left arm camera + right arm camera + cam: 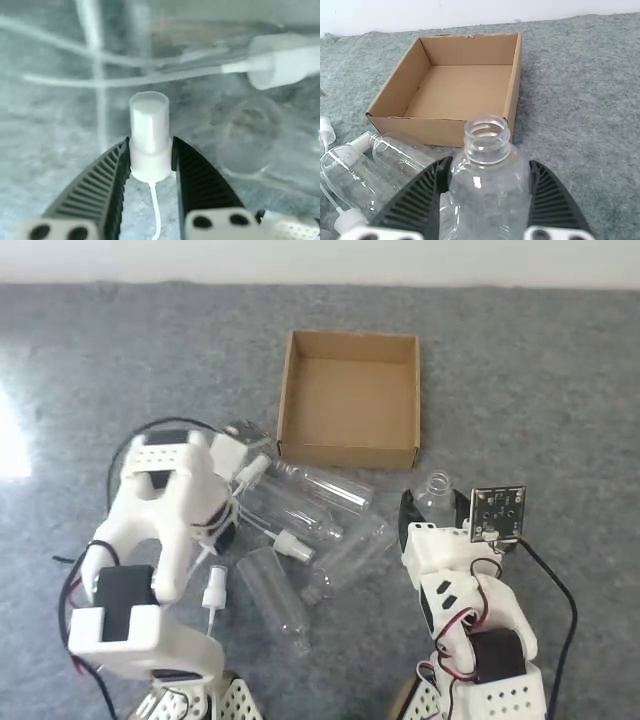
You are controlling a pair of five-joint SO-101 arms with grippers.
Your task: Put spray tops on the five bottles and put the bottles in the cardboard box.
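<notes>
1. Where held upright near a front corner of the square brown cardboard box (345, 453), found uncapped: clear round plastic bottle (487, 187), clamped at the shoulder by right gripper (489, 167).
2. Found pinched at its collar in left gripper (150, 146): white plastic spray top (149, 117).
3. Noted other clear bottles (330, 490) lying jumbled near the box front, loose white spray tops (215, 590) among them; could not tell whether capped.
4. Found no bottle inside the box; judged task barely begun.

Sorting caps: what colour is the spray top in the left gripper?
White spray top, best in left wrist view.
</notes>
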